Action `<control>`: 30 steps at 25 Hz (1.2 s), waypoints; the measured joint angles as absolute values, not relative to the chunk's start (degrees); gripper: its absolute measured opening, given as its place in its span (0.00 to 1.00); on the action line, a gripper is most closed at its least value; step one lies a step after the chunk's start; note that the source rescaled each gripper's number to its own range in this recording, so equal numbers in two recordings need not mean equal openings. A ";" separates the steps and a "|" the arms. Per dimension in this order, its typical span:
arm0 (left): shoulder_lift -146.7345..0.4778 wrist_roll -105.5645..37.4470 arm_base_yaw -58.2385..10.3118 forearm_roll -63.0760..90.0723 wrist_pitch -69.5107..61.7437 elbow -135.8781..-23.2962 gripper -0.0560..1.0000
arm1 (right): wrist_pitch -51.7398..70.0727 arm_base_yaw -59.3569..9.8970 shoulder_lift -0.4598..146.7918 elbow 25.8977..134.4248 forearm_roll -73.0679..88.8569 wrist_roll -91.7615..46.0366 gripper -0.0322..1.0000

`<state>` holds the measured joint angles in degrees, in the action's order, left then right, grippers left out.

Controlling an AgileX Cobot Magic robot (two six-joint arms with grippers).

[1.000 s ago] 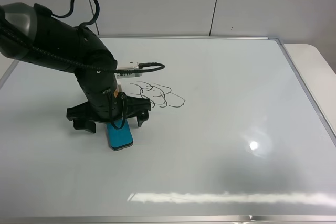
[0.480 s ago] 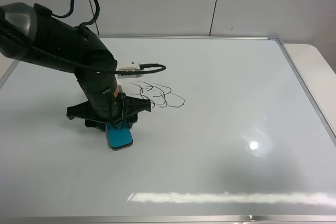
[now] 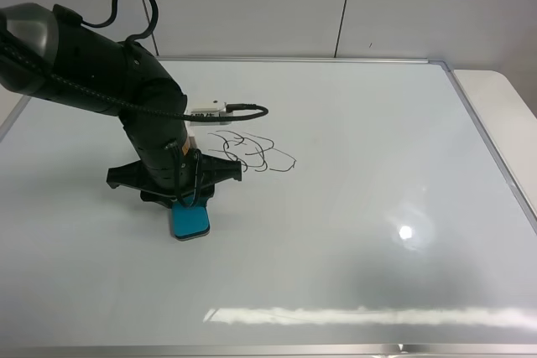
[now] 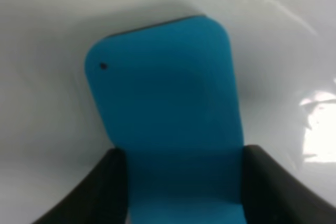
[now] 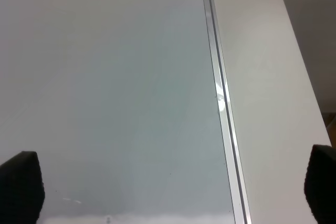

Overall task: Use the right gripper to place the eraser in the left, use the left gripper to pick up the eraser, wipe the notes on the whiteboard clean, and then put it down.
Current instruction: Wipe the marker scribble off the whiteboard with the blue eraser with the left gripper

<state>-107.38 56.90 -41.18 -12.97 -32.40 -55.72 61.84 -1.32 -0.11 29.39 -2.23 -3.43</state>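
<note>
Left tool (image 4: 184, 151): pressed in on the eraser (image 4: 163, 103), one finger on each long side, gripping across the short axis. The wrist view shows both black fingers flush against the teal edges, with no gap.

Eraser position, high view: lying on the board (image 3: 377, 148) in its left half. The tool covers the 12 o'clock end and the 6 o'clock end sticks out from under it. The long axis runs roughly 12–6, with the near end tipped slightly toward 5. It looks to be resting flat on the board, felt side down; I cannot confirm contact under the tool.

Notes (image 3: 250, 153): unwiped, near the eraser at about 1–2 o'clock, not touching it.

Judgement: the grasp looks made and wiping has not begun. The coming stroke would run up and to the right toward 1–2 o'clock, oblique to the long axis. The pad should sweep a fairly broad band.

Right tool (image 5: 170, 187): fingers spread wide with nothing between them. It hangs over the bare board by the frame (image 5: 220, 103), out of the high view and well apart from the eraser. The left arm is clearly the nearer.
</note>
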 joint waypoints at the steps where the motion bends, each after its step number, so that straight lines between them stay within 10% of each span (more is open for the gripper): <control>1: -107.23 56.10 -41.18 -12.68 -32.85 -55.72 0.08 | 61.84 -1.32 -0.11 29.39 -2.23 -3.43 1.00; 30: -115.64 14.16 -28.82 -8.99 -34.92 -73.53 0.08 | 61.84 -1.32 -0.11 29.39 -2.23 -3.43 1.00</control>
